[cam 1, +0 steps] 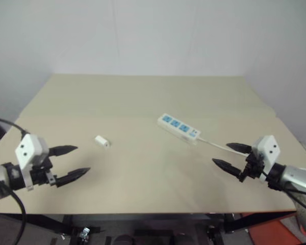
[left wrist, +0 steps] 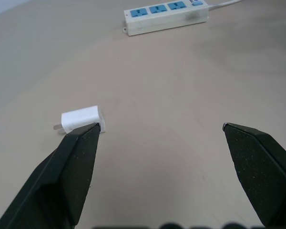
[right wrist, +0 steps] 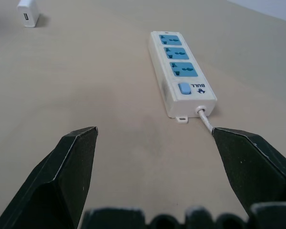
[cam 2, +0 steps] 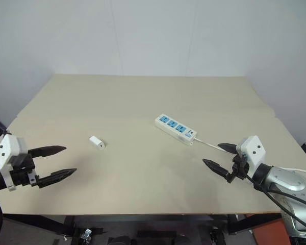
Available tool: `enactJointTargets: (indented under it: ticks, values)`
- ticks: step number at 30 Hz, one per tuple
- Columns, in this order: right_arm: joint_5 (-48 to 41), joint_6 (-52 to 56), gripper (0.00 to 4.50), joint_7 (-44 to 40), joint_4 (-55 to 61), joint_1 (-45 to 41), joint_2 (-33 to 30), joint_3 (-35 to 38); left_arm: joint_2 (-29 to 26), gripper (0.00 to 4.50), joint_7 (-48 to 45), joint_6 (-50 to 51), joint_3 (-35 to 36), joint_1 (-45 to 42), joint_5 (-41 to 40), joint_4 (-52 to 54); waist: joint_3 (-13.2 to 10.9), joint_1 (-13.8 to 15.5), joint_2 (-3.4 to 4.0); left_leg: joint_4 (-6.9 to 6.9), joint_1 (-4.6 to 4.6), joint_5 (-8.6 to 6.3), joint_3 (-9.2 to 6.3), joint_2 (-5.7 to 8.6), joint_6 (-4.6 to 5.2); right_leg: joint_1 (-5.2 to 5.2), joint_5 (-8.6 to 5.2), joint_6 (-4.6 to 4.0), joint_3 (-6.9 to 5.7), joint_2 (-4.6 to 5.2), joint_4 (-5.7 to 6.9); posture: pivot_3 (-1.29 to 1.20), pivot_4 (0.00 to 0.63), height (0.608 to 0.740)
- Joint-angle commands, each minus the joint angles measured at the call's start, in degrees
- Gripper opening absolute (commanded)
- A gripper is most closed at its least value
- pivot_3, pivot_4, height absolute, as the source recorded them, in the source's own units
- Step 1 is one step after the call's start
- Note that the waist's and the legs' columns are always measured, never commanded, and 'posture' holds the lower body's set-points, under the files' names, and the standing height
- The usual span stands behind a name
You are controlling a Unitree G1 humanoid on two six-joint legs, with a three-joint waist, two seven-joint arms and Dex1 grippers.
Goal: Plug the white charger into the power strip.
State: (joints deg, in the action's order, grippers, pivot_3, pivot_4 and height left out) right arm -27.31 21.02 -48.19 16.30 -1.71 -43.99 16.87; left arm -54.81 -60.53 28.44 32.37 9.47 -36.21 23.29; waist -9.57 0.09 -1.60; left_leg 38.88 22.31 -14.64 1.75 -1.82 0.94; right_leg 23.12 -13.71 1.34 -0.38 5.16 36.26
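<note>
On the beige table we see the white charger lying on its side, left of centre, well apart from the power strip. The charger's long axis runs diagonally, from far-left to near-right in the head views. In the left wrist view 2 metal prongs stick out of the end turned away from the strip, and in the right wrist view the end turned towards the strip shows a small dark port. The power strip lies flat, right of centre, with its 3 blue sockets facing up. Its long axis also runs from far-left to near-right, with the blue switch and the thin white cord at the near-right end.

We cannot follow the cord to its end: it passes behind the right gripper in the left eye view. The print beside the switch reads BULL in the right wrist view.

Our left gripper hovers near the front-left edge, fingers spread wide and holding nothing; the charger lies ahead of it and slightly to the right, apart from both fingertips. Our right gripper hangs near the front-right edge, likewise wide open and empty, with the strip's cord end just beyond its tips.
</note>
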Motion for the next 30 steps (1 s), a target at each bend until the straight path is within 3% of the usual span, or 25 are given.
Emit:
enactJointTargets:
  ticks: [1,23,30]
  values:
    - [-0.5,-0.3,4.5,0.2,1.4,-0.7,-0.9,2.2,-0.3,4.49,-1.0,-0.4,2.1,0.5,-0.9,1.6,0.0,0.0,0.0,0.0,0.0,0.0,0.0,0.0,0.0,0.0,0.0,0.0,0.0,0.0,0.0,0.0,0.15,0.74]
    - [1.2,-0.1,4.5,0.7,0.0,-2.4,-1.3,1.1,0.7,4.49,-2.2,-0.5,3.0,1.6,-1.4,2.2,0.0,0.0,0.0,0.0,-0.01,0.0,0.01,0.0,0.0,0.01,0.0,0.0,0.02,-0.01,0.02,0.0,0.15,0.74]
    - [2.9,-1.1,4.5,1.0,-3.7,-7.1,0.8,-3.0,1.7,4.49,-2.1,-0.6,-0.3,-1.9,-3.9,3.0,0.0,-0.1,0.0,0.02,-0.01,0.0,0.02,0.0,0.0,0.01,0.01,-0.01,0.03,-0.01,0.03,0.0,0.15,0.74]
